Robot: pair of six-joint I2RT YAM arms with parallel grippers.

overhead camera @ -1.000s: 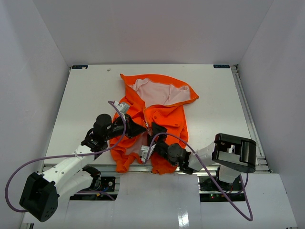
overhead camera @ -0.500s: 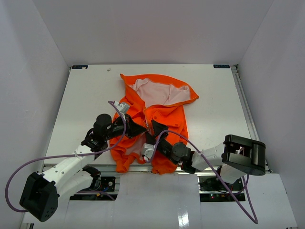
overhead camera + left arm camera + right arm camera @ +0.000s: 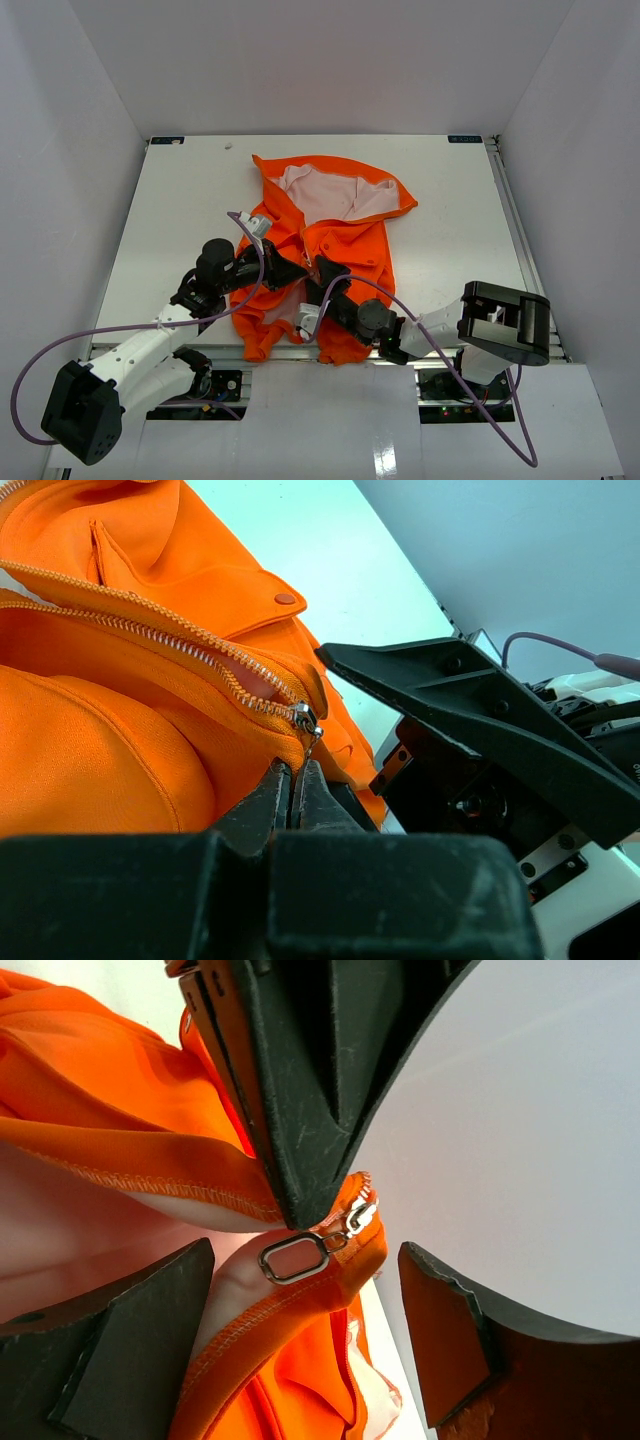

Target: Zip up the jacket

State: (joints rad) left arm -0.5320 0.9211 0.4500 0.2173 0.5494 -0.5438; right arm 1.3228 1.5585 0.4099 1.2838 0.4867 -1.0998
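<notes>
Jacket (image 3: 350,245) soft matt orange cloth; zipper pull (image 3: 327,1245) shiny metal; jaws scuffed matt black plastic.

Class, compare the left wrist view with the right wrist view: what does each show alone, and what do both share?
Left wrist only: two long rows of zipper teeth running apart, and a snap button. Right wrist only: the zipper pull, its oval ring face-on, between the fingers of the open right gripper. Both: the orange jacket, the slider, and the left gripper pinched shut on fabric beside it.
</notes>
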